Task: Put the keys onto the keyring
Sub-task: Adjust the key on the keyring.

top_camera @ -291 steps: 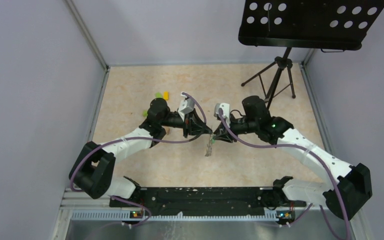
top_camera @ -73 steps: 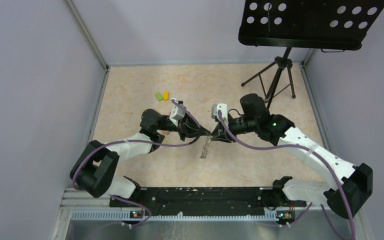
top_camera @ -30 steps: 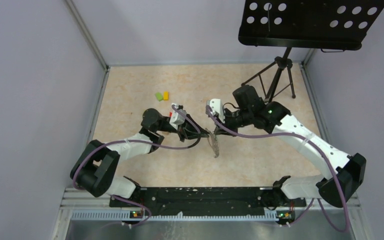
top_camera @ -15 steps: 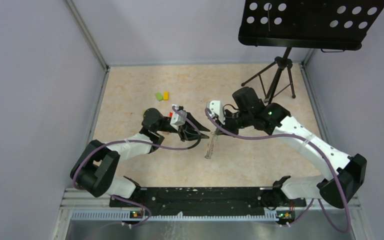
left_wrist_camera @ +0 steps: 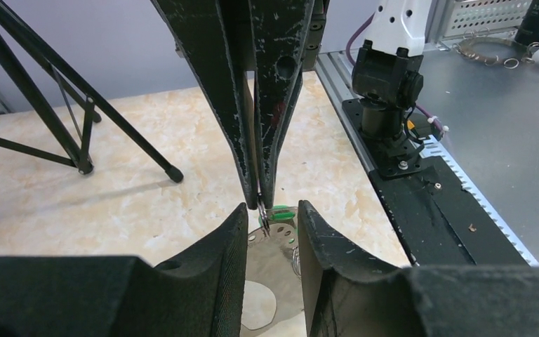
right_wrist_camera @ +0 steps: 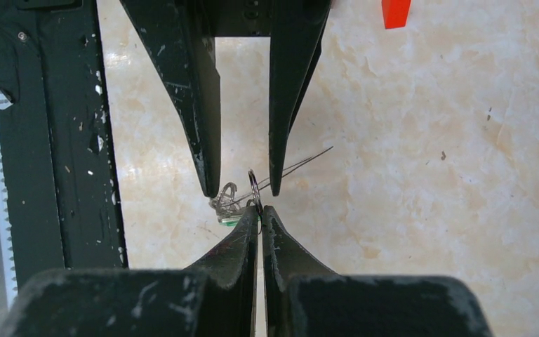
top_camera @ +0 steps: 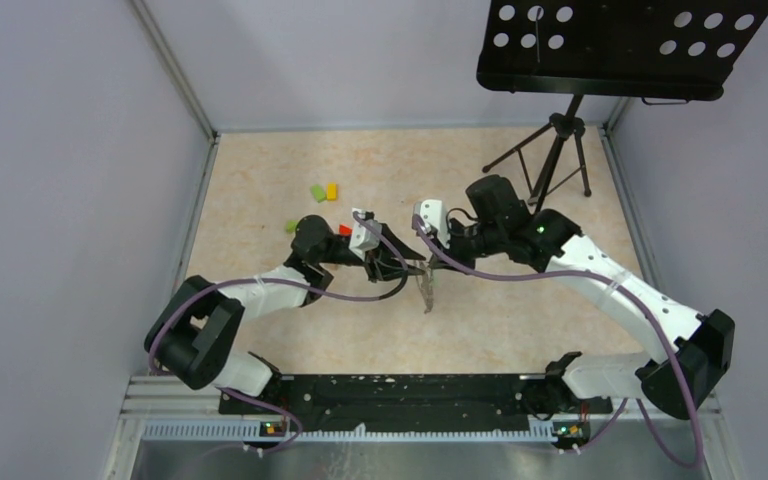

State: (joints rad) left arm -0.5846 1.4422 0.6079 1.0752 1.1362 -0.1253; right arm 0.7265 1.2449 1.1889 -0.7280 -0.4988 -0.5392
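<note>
While the right gripper [right_wrist_camera: 260, 210] pinches the thin dark keyring [right_wrist_camera: 253, 181] in shut jaws, silver-grey metal keys [right_wrist_camera: 226, 203] dangle beneath it, between the half-open jaws of the left gripper [left_wrist_camera: 271, 210].

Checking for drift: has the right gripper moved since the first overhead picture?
Yes. The right gripper has shifted slightly left in the overhead view, closer to the tripod's nearest foot.

Right gripper [left_wrist_camera: 261, 202] comes in from above, fingers pinched tight on the keyring [left_wrist_camera: 277, 228], green tag [left_wrist_camera: 283, 208] dangling between the left gripper's [left_wrist_camera: 272, 207] parted fingers.
</note>
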